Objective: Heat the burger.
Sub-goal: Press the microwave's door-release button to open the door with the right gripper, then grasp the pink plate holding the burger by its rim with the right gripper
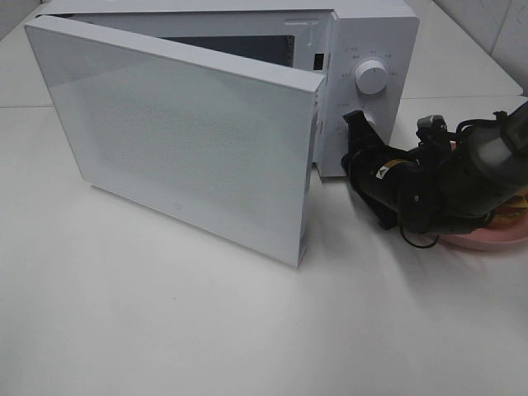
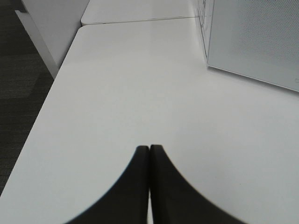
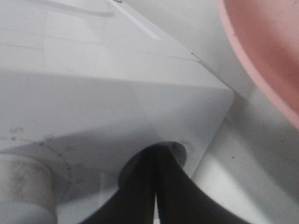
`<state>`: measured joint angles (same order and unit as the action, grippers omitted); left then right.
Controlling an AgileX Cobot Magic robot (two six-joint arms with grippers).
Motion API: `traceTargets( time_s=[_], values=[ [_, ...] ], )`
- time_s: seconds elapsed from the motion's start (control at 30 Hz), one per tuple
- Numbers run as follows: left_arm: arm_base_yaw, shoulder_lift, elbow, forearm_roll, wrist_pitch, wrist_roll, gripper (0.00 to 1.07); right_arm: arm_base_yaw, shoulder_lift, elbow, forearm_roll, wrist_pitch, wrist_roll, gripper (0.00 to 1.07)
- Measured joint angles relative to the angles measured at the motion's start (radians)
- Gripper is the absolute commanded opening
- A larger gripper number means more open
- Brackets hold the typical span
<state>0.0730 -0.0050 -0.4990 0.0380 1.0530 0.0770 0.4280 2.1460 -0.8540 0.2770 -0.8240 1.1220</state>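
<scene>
Exterior high: microwave door [image 1: 181, 140] open, burger [image 1: 513, 208] not yet inside, on pink plate [image 1: 483, 242] at right. Right gripper [image 3: 156, 150] jaws pressed together by the control panel [image 1: 388, 49]; left gripper [image 2: 149, 149] same, over the worktop [image 2: 140, 93]. Loading, heating left.

Nothing can be read for certain. The microwave [image 1: 247, 124] has faint grey markings ringing the upper dial [image 1: 372, 78] on its control panel [image 1: 386, 41], too small to make out. A small sticker [image 1: 382, 172] on the right arm [image 1: 429, 177] is equally illegible.

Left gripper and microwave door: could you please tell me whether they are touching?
Apart. The left wrist view shows bare white table between the shut left gripper and the microwave door.
</scene>
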Motion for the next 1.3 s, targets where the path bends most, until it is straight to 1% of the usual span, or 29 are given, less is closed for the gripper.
traceTargets(
  time_s=[0.23,0.3,0.33,0.37,0.4,0.47,0.5,0.57,0.6,0.63,0.67,0.73,0.77,0.8,0.83,0.87,0.9,0.93,0.97,1.0,1.03,1.07,1.1,1.17,1.2,1.27,1.3],
  values=[
    [0.0,0.0,0.0,0.0,0.0,0.0,0.0,-0.001,-0.034,0.012,-0.001,0.037,0.0,0.0],
    [0.0,0.0,0.0,0.0,0.0,0.0,0.0,-0.002,-0.074,0.05,-0.018,0.032,0.0,0.02],
    [0.0,0.0,0.0,0.0,0.0,0.0,0.0,-0.002,-0.074,0.05,-0.018,0.032,0.0,0.02],
    [0.0,0.0,0.0,0.0,0.0,0.0,0.0,-0.002,-0.105,0.091,-0.035,0.009,0.0,0.02],
    [0.0,0.0,0.0,0.0,0.0,0.0,0.0,-0.002,-0.105,0.091,-0.035,0.009,0.0,0.02],
    [0.0,0.0,0.0,0.0,0.0,0.0,0.0,-0.003,-0.158,0.146,-0.06,-0.036,0.0,0.02],
    [0.0,0.0,0.0,0.0,0.0,0.0,0.0,-0.003,-0.158,0.146,-0.06,-0.036,0.0,0.02],
    [0.0,0.0,0.0,0.0,0.0,0.0,0.0,-0.003,-0.195,0.2,-0.119,-0.047,0.0,0.03],
    [0.0,0.0,0.0,0.0,0.0,0.0,0.0,-0.003,-0.195,0.2,-0.119,-0.047,0.0,0.03],
    [0.0,0.0,0.0,0.0,0.0,0.0,0.0,-0.003,-0.21,0.229,-0.17,-0.059,-0.003,0.04],
    [0.0,0.0,0.0,0.0,0.0,0.0,0.0,-0.003,-0.21,0.229,-0.17,-0.059,-0.003,0.04],
    [0.0,0.0,0.0,0.0,0.0,0.0,0.0,-0.003,-0.217,0.259,-0.266,-0.092,-0.031,0.05],
    [0.0,0.0,0.0,0.0,0.0,0.0,0.0,-0.003,-0.217,0.259,-0.266,-0.092,-0.031,0.05],
    [0.0,0.0,0.0,0.0,0.0,0.0,0.0,-0.003,-0.217,0.271,-0.345,-0.113,-0.069,0.05],
    [0.0,0.0,0.0,0.0,0.0,0.0,0.0,-0.003,-0.217,0.271,-0.345,-0.113,-0.069,0.05],
    [0.0,0.0,0.0,0.0,0.0,0.0,0.0,-0.003,-0.217,0.278,-0.411,-0.132,-0.119,0.06],
    [0.0,0.0,0.0,0.0,0.0,0.0,0.0,-0.003,-0.217,0.278,-0.447,-0.142,-0.146,0.06],
    [0.0,0.0,0.0,0.0,0.0,0.0,0.0,-0.003,-0.217,0.278,-0.447,-0.142,-0.146,0.06],
    [0.0,0.0,0.0,0.0,0.0,0.0,0.0,-0.003,-0.22,0.278,-0.506,-0.151,-0.199,0.06],
    [0.0,0.0,0.0,0.0,0.0,0.0,0.0,-0.003,-0.22,0.278,-0.506,-0.151,-0.199,0.06],
    [0.0,0.0,0.0,0.0,0.0,0.0,0.0,-0.003,-0.221,0.278,-0.564,-0.154,-0.264,0.07],
    [0.0,0.0,0.0,0.0,0.0,0.0,0.0,-0.003,-0.223,0.278,-0.59,-0.154,-0.301,0.08],
    [0.0,0.0,0.0,0.0,0.0,0.0,0.0,-0.003,-0.223,0.278,-0.59,-0.154,-0.301,0.08],
    [0.0,0.0,0.0,0.0,0.0,0.0,0.0,-0.003,-0.238,0.278,-0.675,-0.153,-0.434,0.09],
    [0.0,0.0,0.0,0.0,0.0,0.0,0.0,-0.003,-0.238,0.278,-0.675,-0.153,-0.434,0.09],
    [0.0,0.0,0.0,0.0,0.0,0.0,0.0,-0.003,-0.256,0.278,-0.735,-0.131,-0.538,0.1],
    [0.0,0.0,0.0,0.0,0.0,0.0,0.0,-0.003,-0.256,0.278,-0.735,-0.131,-0.538,0.1]
  ],
)
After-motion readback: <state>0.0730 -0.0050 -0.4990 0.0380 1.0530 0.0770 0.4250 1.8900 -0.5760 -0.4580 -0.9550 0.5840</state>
